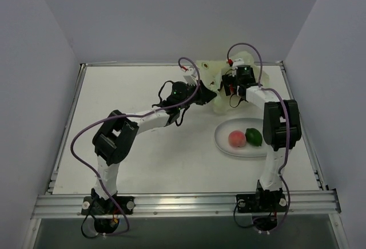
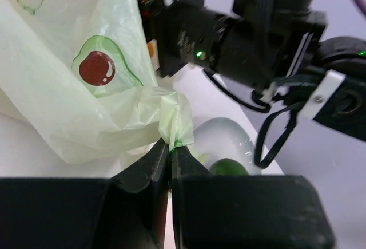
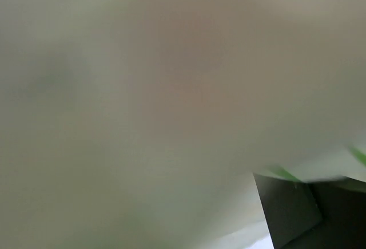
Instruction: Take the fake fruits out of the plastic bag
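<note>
The plastic bag (image 1: 210,68) lies crumpled at the back of the table between my two grippers. My left gripper (image 1: 207,95) is shut on a twisted fold of the bag (image 2: 68,106), its jaws (image 2: 170,145) pinched tight on the film. My right gripper (image 1: 229,85) is pushed into the bag from the right. Blurred bag film (image 3: 143,89) fills the right wrist view, and only one finger (image 3: 291,214) shows, far out to the side, so the jaws stand open. A pink peach (image 1: 237,139) and a green oval fruit (image 1: 254,137) lie on the plate. Other fruits are hidden.
The oval pale grey plate (image 1: 224,140) sits at the right, in front of the bag and just left of the right arm's elbow. In the left wrist view the right arm's black wrist (image 2: 257,31) hangs close above the plate (image 2: 226,134) and the green fruit (image 2: 229,168).
</note>
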Available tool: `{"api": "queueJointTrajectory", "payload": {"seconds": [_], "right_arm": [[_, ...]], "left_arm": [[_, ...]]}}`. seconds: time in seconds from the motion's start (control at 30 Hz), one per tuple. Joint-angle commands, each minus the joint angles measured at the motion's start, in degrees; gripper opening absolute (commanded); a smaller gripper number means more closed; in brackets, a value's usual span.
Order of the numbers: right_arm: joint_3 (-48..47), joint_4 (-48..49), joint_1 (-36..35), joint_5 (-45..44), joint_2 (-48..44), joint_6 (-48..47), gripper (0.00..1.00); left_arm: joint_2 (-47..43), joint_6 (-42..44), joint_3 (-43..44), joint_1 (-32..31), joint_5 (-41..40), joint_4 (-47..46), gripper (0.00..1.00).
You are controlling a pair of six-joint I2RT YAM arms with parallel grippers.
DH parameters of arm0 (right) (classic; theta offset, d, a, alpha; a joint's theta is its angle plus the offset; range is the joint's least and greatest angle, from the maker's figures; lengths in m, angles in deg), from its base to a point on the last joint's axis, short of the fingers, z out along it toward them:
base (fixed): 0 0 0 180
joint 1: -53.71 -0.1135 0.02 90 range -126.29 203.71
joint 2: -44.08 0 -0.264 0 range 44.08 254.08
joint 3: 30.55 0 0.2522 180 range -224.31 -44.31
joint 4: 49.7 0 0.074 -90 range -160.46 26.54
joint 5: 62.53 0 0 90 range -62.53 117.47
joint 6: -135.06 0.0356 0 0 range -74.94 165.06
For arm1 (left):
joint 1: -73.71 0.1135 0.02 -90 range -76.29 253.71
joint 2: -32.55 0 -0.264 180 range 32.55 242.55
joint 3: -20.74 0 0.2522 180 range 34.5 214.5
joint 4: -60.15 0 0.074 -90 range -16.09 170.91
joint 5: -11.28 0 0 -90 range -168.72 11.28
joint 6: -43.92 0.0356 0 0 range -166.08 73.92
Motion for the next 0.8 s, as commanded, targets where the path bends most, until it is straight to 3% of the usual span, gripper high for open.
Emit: {"api": "queueJointTrajectory", "payload": {"seconds": [0.0,0.27,0.4,0.47,0.57,0.6,0.7,0.77], "right_arm": [[-2.8,-1.6,1.7,0.0,1.8,-4.6,0.99],[-7.7,-1.6,2.3,1.5,7.6,-5.6,1.00],[-8.8,-1.7,3.4,6.9,9.4,-5.4,1.00],[-8.5,-1.6,3.5,9.2,9.4,-5.5,0.93],[-5.0,1.8,3.3,10.3,6.5,-3.6,0.75],[-1.4,5.7,3.2,10.7,5.1,-1.7,0.59],[3.2,12.1,2.9,10.6,-0.2,1.6,0.41],[6.0,13.9,2.6,10.8,-2.5,2.8,0.36]], "left_arm": [[1.3,-1.4,2.4,0.9,1.1,-2.6,0.02],[4.3,-2.0,2.7,1.0,0.8,-3.2,0.02],[5.5,-2.5,3.0,1.3,0.8,-3.3,0.02],[5.7,-2.4,3.3,1.4,0.9,-3.3,0.02],[6.1,-2.5,3.6,1.6,1.0,-3.3,0.03],[6.1,-2.5,3.6,1.6,1.0,-3.3,0.02],[5.8,-2.7,3.5,1.7,1.0,-3.3,0.02],[5.4,-2.4,3.3,1.7,1.0,-3.3,0.02]]}}
